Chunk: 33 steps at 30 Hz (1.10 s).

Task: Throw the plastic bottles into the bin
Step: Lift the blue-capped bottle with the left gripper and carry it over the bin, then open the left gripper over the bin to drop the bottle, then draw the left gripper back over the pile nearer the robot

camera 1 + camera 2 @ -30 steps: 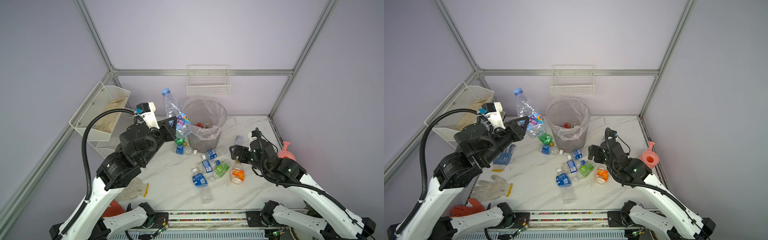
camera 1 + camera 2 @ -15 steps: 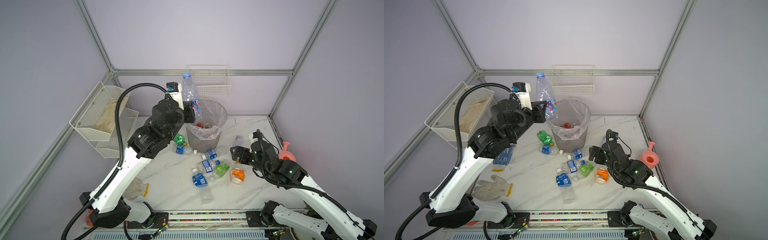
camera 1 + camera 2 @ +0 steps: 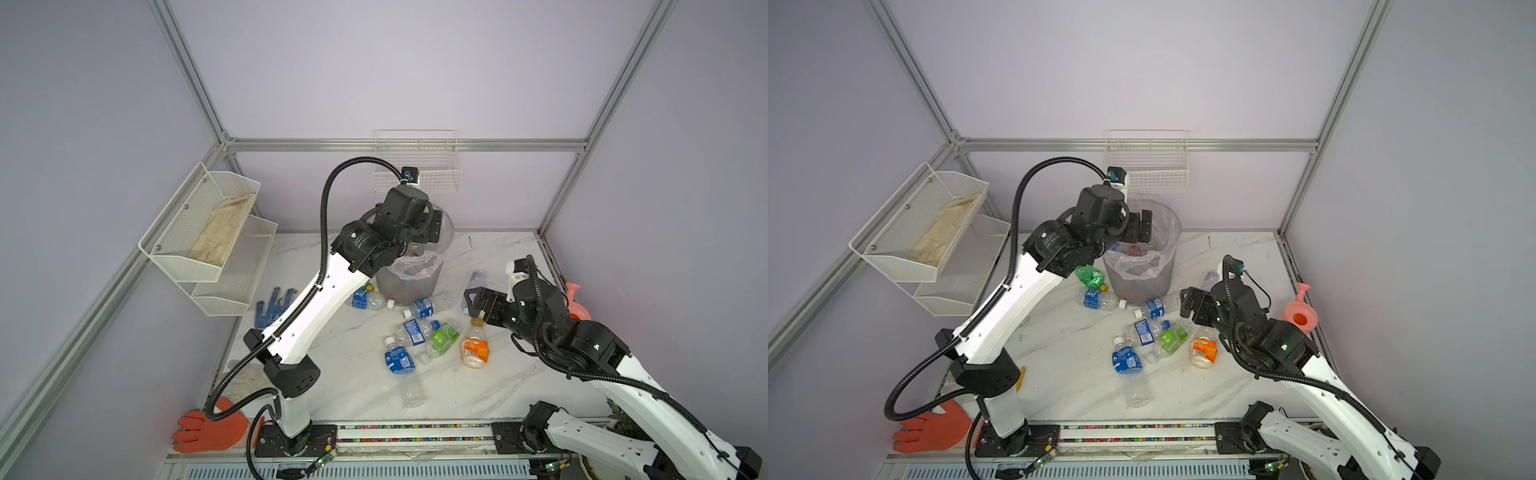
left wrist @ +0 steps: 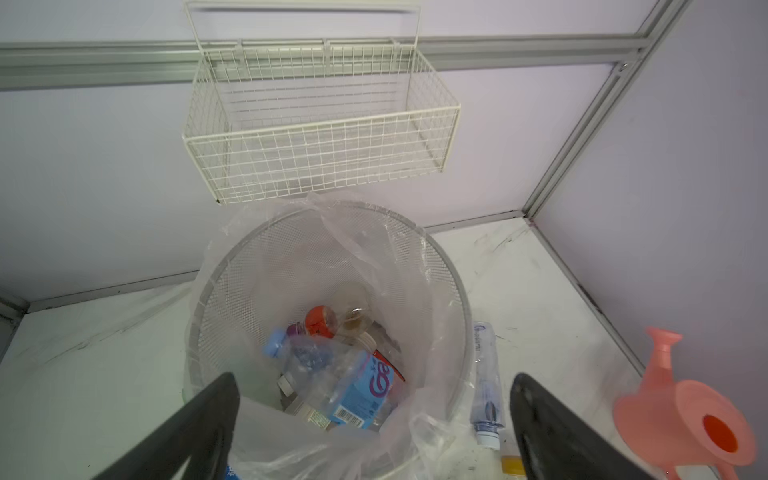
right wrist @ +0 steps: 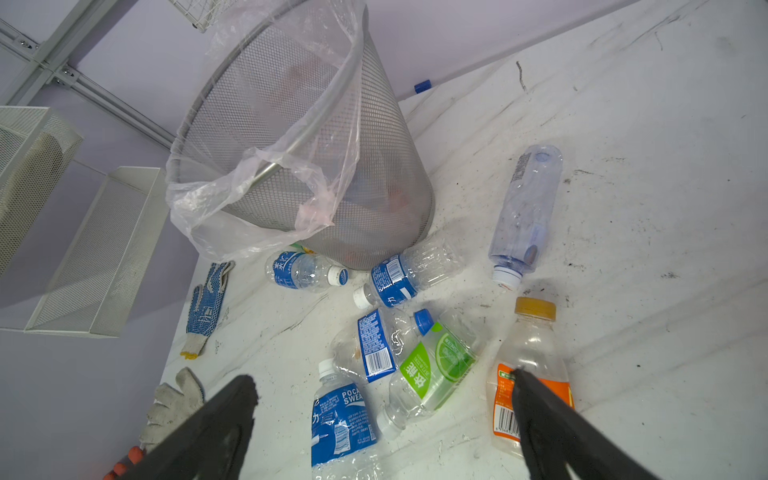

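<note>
One tall mesh bin, lined with a clear bag, stands by the middle of the tabletop's far edge. Several plastic bottles already lie inside it, a pale-blue-labelled bottle uppermost. The left fingers hang over its mouth, spread wide and holding nothing.

The right fingers are just as wide and empty, hovering above the loose cluster at mid-tabletop. Roughly eight bottles lie outside the bin: a long clear bottle toward the right edge; an orange-labelled bottle nearest the right fingers; a green-labelled bottle; four dark-blue-labelled bottles, two of them against the bin's foot; and a green bottle at the bin's left side.

I judge the task somewhere around halfway; every bottle on the tabletop has yet to be lifted in, and the orange-labelled bottle looks the handiest next pick.
</note>
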### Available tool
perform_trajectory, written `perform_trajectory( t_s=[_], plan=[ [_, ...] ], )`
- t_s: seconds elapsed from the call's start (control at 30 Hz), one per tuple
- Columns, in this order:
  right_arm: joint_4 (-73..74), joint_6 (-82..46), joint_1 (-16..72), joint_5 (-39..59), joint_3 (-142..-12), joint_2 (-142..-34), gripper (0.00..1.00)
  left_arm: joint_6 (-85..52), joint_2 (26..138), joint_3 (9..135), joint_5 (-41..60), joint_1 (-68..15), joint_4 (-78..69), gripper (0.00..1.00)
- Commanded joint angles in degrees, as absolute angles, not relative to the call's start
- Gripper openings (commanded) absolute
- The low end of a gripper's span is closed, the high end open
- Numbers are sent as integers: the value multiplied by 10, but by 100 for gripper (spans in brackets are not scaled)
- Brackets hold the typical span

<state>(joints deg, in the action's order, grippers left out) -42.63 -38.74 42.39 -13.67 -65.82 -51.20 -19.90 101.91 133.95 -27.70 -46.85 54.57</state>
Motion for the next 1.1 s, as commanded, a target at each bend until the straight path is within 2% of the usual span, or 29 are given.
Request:
perform_trajectory(
  t_s=[0.0,0.17,0.47,0.63,1.07],
  plan=[
    [-431,-391,424,-135,-650,-512,97,-198,901,1295,-307,-480,509,100],
    [-425,-392,424,-139,-644,-515,97,-238,817,1184,-302,-495,500,100],
    [-428,-393,424,-130,-627,-518,97,-385,660,895,-286,-525,493,100],
    [-421,-396,424,-123,-618,-519,97,-465,619,769,-266,-555,491,100],
    [-418,-402,424,-117,-600,-512,97,-628,560,565,-206,-614,458,100]
  ],
)
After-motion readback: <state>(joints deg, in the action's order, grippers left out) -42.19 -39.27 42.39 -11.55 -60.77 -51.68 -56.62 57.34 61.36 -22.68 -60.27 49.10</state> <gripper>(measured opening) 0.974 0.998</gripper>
